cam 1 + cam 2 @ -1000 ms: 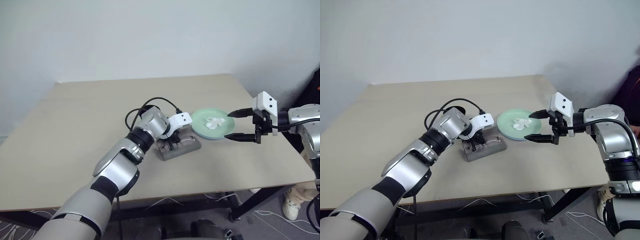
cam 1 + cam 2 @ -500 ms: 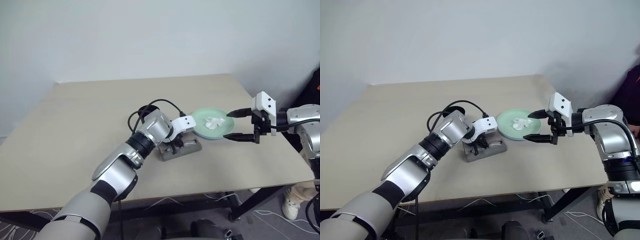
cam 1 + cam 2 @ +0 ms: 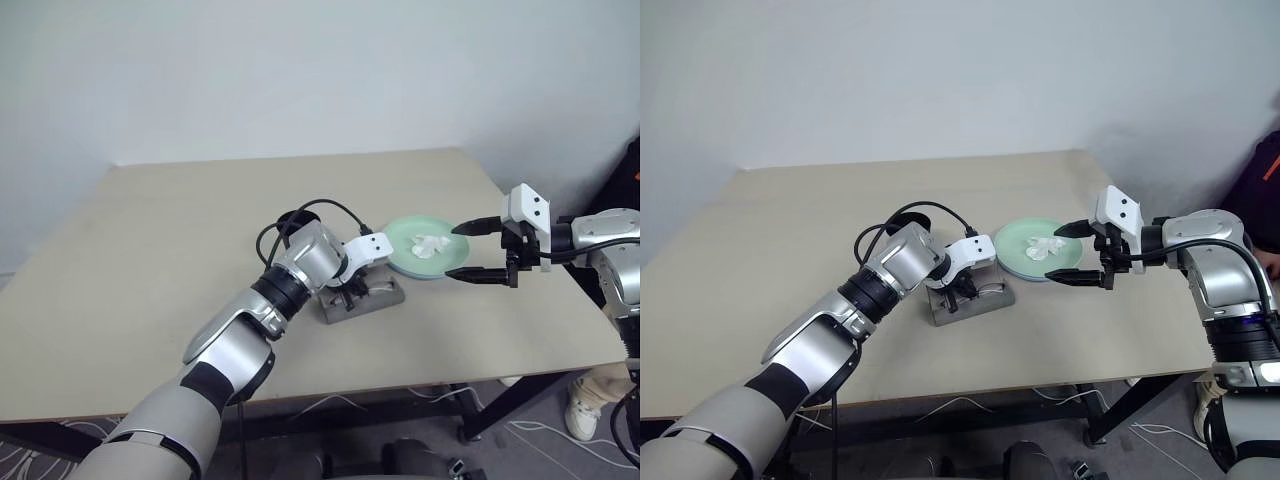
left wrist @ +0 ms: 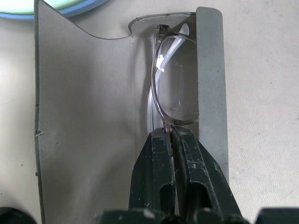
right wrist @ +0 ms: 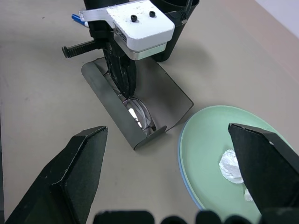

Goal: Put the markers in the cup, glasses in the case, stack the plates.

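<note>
The grey case [image 4: 88, 116] lies open on the table, with the clear-framed glasses [image 4: 174, 88] lying in its trough. My left gripper [image 4: 169, 133] points down into the case and is shut on the glasses' frame. The mint green plate [image 5: 205, 144] sits on the light blue plate [image 5: 187, 196], just right of the case. My right gripper [image 3: 455, 251] hovers open at the plates' right edge, holding nothing. The black cup [image 5: 183, 14] stands behind my left wrist. A blue-capped marker [image 5: 76, 17] pokes out beside it; where it rests is hidden.
A crumpled white tissue [image 3: 430, 245] lies on the green plate. The beige table [image 3: 150, 250] stretches bare to the left and back. A person's shoe [image 3: 583, 410] shows on the floor past the table's right edge.
My left forearm has swung slightly while its gripper stayed shut on the glasses in the case. The right arm has not moved.
</note>
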Robot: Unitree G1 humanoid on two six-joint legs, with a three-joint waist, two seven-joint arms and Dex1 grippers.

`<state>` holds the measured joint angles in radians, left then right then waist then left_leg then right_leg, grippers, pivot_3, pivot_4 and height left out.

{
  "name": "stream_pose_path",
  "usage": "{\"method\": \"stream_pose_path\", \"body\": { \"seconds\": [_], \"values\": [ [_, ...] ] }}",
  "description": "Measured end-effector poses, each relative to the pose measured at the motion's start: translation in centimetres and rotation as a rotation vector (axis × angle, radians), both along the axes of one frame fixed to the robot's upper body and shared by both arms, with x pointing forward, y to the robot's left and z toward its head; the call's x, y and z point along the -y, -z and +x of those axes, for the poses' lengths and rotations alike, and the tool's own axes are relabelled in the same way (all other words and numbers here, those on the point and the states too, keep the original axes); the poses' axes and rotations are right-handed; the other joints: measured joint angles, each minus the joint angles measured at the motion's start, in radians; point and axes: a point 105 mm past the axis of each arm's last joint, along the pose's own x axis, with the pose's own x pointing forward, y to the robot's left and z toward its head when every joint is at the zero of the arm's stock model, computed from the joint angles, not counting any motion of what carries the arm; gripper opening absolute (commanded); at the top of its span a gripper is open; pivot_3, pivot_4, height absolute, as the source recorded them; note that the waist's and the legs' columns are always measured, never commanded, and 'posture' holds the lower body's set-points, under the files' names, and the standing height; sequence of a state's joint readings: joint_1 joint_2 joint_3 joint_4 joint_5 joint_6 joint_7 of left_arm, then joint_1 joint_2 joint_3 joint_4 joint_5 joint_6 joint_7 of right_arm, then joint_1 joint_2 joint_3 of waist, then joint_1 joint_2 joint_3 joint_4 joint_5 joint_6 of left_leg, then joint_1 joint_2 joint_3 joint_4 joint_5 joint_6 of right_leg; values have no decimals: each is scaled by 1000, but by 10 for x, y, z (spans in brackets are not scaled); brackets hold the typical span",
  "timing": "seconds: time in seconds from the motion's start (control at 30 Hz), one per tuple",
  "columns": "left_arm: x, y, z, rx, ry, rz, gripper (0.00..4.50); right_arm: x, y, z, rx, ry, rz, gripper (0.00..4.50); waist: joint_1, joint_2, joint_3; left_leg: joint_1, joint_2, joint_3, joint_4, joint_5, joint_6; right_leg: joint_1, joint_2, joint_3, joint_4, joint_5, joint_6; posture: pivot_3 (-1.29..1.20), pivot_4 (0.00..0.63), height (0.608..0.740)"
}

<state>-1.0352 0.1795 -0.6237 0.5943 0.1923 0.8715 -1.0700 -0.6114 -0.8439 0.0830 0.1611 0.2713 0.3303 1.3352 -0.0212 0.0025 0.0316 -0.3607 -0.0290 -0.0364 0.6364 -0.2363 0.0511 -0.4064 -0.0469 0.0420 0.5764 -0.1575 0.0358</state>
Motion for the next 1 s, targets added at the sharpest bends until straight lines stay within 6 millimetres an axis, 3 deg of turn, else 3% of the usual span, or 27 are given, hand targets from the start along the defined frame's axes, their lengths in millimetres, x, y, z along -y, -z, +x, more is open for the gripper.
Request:
{"method": "stream_pose_path", "body": {
  "seconds": [0.1, 0.2, 0.57, 1.0],
  "values": [
    [1, 0, 0, -1, 1, -2, 27, 0, 0, 0, 0, 0, 0, 4500, 0, 0, 0, 0, 0, 0, 0, 0, 0, 0, 0, 0, 0, 0, 0, 0, 0, 727],
    [2, 0, -1, -5, 2, -6, 658, 1, 1, 1, -4, 5, 1, 4500, 0, 0, 0, 0, 0, 0, 0, 0, 0, 0, 0, 0, 0, 0, 0, 0, 0, 727],
    [3, -3, 2, 9, -6, -12, 4438, 0, 1, 1, -5, 0, 0, 4500, 0, 0, 0, 0, 0, 0, 0, 0, 0, 0, 0, 0, 0, 0, 0, 0, 0, 727],
    [2, -23, 11, 48, -27, -45, 4438, -1, 2, 1, -7, -1, -1, 4500, -1, 0, 0, 0, 0, 0, 0, 0, 0, 0, 0, 0, 0, 0, 0, 0, 0, 727]
  ]
}}
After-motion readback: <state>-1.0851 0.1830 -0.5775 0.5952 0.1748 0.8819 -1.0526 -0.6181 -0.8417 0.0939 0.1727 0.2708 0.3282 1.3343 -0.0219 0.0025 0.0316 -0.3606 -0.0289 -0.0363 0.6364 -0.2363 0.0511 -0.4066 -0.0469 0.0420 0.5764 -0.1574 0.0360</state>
